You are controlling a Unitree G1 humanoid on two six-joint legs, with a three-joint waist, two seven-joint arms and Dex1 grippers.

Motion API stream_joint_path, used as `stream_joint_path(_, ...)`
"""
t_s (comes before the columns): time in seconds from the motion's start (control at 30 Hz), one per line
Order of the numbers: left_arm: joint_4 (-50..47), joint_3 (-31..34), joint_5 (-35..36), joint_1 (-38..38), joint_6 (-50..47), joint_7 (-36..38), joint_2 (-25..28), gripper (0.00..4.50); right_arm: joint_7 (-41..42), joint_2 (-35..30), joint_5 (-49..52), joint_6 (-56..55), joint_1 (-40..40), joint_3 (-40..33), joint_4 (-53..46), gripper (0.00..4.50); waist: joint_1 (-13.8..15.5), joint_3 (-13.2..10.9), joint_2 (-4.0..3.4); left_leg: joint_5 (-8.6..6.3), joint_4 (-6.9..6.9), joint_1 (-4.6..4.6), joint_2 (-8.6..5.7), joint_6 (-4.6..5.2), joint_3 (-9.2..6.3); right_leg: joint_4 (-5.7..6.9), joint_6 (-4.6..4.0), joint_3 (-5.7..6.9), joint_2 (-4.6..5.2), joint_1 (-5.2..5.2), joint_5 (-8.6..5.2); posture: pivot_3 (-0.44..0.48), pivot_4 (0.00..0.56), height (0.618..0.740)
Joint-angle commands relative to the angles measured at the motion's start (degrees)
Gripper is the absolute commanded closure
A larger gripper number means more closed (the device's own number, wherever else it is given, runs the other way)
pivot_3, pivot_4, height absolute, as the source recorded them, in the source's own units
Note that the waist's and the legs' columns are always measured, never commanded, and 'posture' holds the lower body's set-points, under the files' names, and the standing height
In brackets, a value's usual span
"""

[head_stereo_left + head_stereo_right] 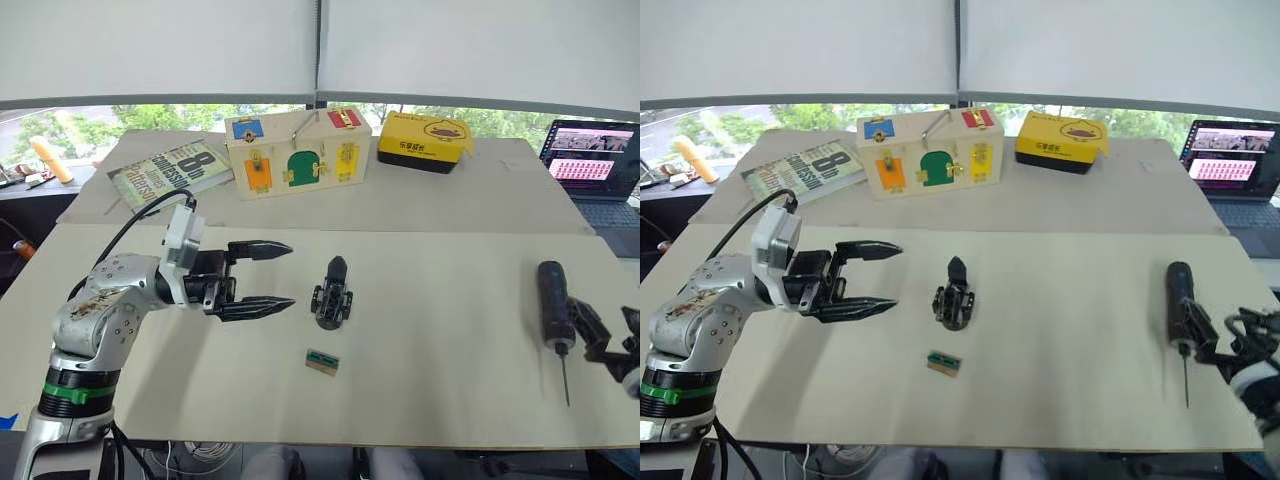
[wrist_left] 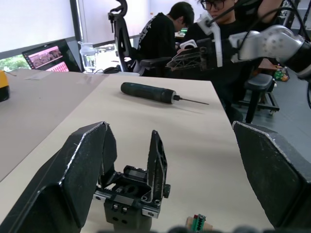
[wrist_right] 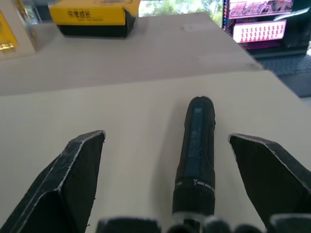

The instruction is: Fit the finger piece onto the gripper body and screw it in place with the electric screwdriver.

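- Currently left gripper [image 1: 255, 278] spread wide, holding nothing, left of centre, just beside the gripper body [image 1: 332, 293].
- Gripper body: black blocky mechanism, two pointed fingers, mid-frame.
- Right gripper [image 3: 165, 184] wide apart around the electric screwdriver [image 1: 553, 303], not clamped; black cylinder, thin metal bit, right edge.
- Green-and-tan block [image 1: 322, 362] just below the body; wooden latch box [image 1: 295, 152], yellow case [image 1: 424, 141] at top.

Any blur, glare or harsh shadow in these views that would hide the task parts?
Head views: even daylight, soft shadows, gripper body and electric screwdriver sharp. Left wrist view: gripper body clear, but the left end effector's fingers loom soft and close. Right wrist view: screwdriver slightly soft, laptop screen glaringly bright.
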State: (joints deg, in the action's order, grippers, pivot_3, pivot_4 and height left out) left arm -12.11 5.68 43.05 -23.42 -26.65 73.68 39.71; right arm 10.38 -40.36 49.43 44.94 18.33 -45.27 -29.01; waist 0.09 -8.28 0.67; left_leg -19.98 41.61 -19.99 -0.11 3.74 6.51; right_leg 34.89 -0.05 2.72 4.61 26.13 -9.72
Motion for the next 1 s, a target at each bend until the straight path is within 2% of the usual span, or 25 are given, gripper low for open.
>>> stream_joint_path(0.03, -2.3, 1.0, 1.4, -0.4, -0.2, 0.2, 0.6, 0.11, 0.4, -7.1, -2.2, 7.0, -5.2, 2.8, 9.4, 0.0, 0.0, 0.0, 0.03, 0.0, 0.01, 0.0, 0.01, 0.01, 0.02, -0.03, 0.0, -0.05, -0.05, 0.01, 0.0, 0.0, 0.15, 0.74)
stream_joint_path(0.23, -4.6, 1.3, 2.7, 1.7, -2.2, 0.5, 2.0, 0.11, 8.0, -14.5, -8.9, 8.0, -14.9, 13.5, 25.3, 0.0, 0.1, 0.0, 0.03, -0.12, 0.02, -0.14, 0.0, 0.23, 0.1, -0.31, 0.32, -0.23, -0.16, 0.03, 0.1, 0.0, 0.15, 0.74)
stream_joint_path(0.4, -5.0, 1.2, 2.6, 2.2, -2.1, 0.8, 2.6, 0.11, 13.5, -15.5, -11.0, 10.3, -23.4, 19.9, 33.7, 0.0, 0.0, 0.0, 0.02, -0.16, 0.02, -0.21, -0.02, 0.3, 0.14, -0.54, 0.53, -0.08, -0.19, 0.03, 0.19, 0.0, 0.15, 0.74)
stream_joint_path(0.57, -5.3, 1.6, 2.5, 2.7, -1.7, 0.7, 2.8, 0.11, 14.6, -15.8, -16.3, 10.9, -28.3, 24.5, 39.9, 0.0, 0.0, 0.0, 0.02, -0.16, 0.02, -0.23, 0.0, 0.3, 0.18, -0.65, 0.59, 0.03, -0.19, 0.01, 0.24, 0.0, 0.15, 0.74)
stream_joint_path(0.67, -5.9, 2.1, 2.9, 3.3, -1.8, 0.7, 3.2, 0.0, 13.8, -15.4, -18.3, 12.4, -29.9, 25.3, 42.3, 0.83, 0.1, 0.0, -0.01, -0.15, 0.01, -0.23, 0.0, 0.29, 0.18, -0.66, 0.59, 0.08, -0.18, 0.02, 0.24, 0.0, 0.15, 0.74)
stream_joint_path(0.83, -5.8, 2.1, 2.3, 3.5, -1.1, 1.1, 3.8, 0.0, 15.7, -15.2, -20.0, 13.2, -29.7, 25.4, 43.2, 2.47, 0.1, 0.0, 0.0, -0.14, 0.02, -0.22, 0.02, 0.24, 0.17, -0.66, 0.6, 0.17, -0.18, -0.03, 0.24, 0.0, 0.15, 0.74)
stream_joint_path(1.0, -5.9, 2.2, 2.0, 4.1, -0.4, 1.5, 4.1, 0.0, 20.4, -14.2, -18.1, 7.5, -28.8, 21.3, 36.8, 2.49, 0.1, 0.0, -0.02, -0.11, 0.01, -0.22, 0.02, 0.18, 0.16, -0.65, 0.61, 0.23, -0.18, -0.04, 0.24, 0.0, 0.15, 0.74)
